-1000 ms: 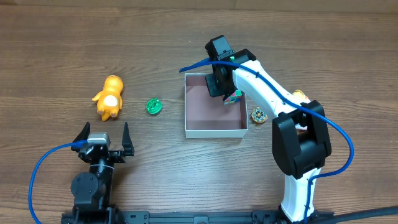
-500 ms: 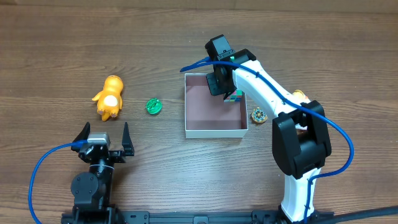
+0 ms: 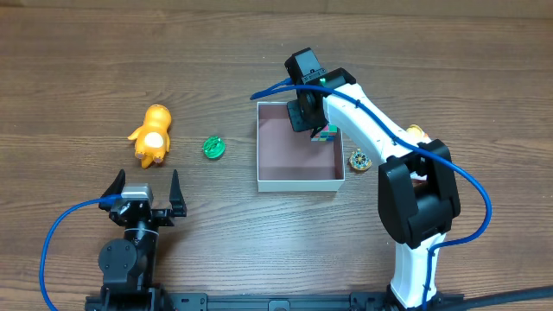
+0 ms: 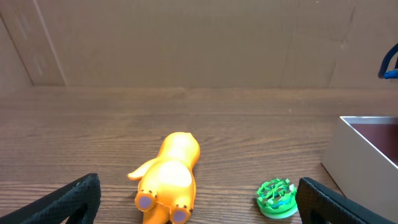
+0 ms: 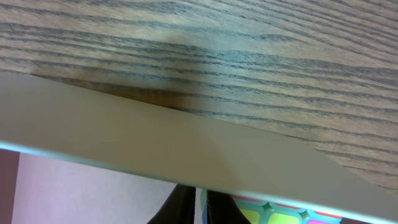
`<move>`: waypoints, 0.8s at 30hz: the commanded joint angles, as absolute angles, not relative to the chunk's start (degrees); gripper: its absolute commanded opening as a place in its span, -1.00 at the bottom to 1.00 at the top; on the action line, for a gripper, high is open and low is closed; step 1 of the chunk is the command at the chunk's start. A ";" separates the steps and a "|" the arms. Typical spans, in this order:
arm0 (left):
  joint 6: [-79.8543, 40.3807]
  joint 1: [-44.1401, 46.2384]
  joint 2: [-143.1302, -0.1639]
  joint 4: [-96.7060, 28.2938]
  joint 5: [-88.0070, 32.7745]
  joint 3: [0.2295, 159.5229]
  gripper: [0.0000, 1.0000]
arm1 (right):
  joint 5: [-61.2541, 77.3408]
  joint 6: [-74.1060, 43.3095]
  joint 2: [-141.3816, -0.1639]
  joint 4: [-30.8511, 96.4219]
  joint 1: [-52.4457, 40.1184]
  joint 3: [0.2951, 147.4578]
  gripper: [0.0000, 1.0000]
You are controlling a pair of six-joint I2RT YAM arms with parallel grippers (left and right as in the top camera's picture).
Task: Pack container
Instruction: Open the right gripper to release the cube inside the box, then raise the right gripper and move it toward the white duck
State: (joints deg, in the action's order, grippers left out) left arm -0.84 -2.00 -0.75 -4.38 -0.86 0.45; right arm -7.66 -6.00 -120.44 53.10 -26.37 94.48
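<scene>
A: Wood-grain counter [image 3: 86, 52], overhead first. Where's the container [image 3: 289, 160]?
B: Right under the right end effector [image 3: 321, 130], which reaches over its far-right corner. The colourful cube [image 3: 327, 133] is at the tips, inside the walls. Looks like a drop-off pose, kept low so the cube won't bounce out.
A: Left end effector [image 3: 144, 190]?
B: Wide and empty, parked clear of the other arm. The orange toy [image 3: 152, 134] and green disc [image 3: 214, 147] lie ahead of it, apart from each other. Probably its pickups later. The gold round thing [image 3: 359, 160] is outside the container wall, back toward the right arm's base.
A: Left wrist view?
B: Both tips are at the frame edges, spread wide. The toy and disc are ahead between them, and the container wall is off to the right.
A: Right wrist?
B: The fingers [image 5: 186, 208] are narrow, nearly together. The white wall crosses the frame, with pink floor at lower left and the cube just beside the tips. Can't tell if it's pinched or let go.
</scene>
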 commanded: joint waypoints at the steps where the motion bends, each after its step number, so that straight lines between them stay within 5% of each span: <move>1: 0.47 -2.33 -0.36 -4.45 -0.49 0.27 1.00 | -8.99 -5.98 -120.68 52.75 -26.61 94.32 -0.81; 24: 0.47 -2.33 -0.36 -4.45 -0.49 0.27 1.00 | -5.06 -5.93 -120.55 59.72 -26.63 102.41 -0.79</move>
State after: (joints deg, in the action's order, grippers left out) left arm -0.84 -2.00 -0.75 -4.38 -0.84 0.45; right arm -5.72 -5.93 -120.44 58.83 -26.35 98.72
